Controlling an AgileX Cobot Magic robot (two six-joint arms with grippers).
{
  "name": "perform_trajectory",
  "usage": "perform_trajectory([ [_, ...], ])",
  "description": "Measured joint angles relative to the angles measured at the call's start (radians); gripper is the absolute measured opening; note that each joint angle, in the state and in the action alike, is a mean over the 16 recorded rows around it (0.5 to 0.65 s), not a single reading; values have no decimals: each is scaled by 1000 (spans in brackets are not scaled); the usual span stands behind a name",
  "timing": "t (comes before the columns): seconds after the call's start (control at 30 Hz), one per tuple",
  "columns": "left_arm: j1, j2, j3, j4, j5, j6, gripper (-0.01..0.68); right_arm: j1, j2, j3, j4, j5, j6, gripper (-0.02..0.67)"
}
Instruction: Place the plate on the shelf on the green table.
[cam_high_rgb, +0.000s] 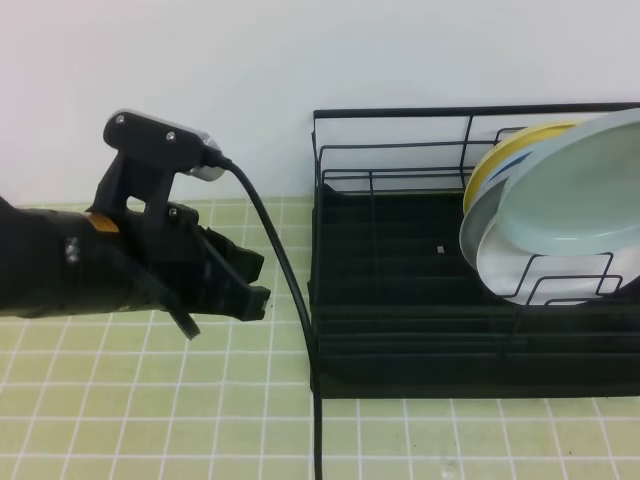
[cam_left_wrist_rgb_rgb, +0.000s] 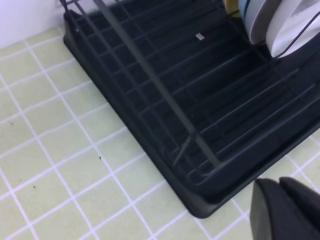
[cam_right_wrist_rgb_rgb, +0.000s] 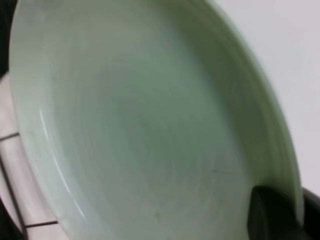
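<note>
plate (cam_high_rgb: 570, 200), pale aqua, tilted at the shelf's (cam_high_rgb: 400, 330) right end, leaning on other plates (cam_high_rgb: 500, 160) behind it. right gripper (cam_right_wrist_rgb_rgb: 280, 215) clamps its rim. left gripper (cam_high_rgb: 250, 285) closed, empty, above green table (cam_high_rgb: 150, 400) just off the shelf's left edge.

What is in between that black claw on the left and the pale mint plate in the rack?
In the high view, between the left gripper and the plate hangs a black cable, then the rack's bare wire floor. No dishes stand there.
</note>
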Motion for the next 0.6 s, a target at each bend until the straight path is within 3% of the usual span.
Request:
perform_trajectory([
  [0.6, 81, 0, 1, -5, -11, 27, -1, 0, 93, 13, 26, -57, -94, 41],
])
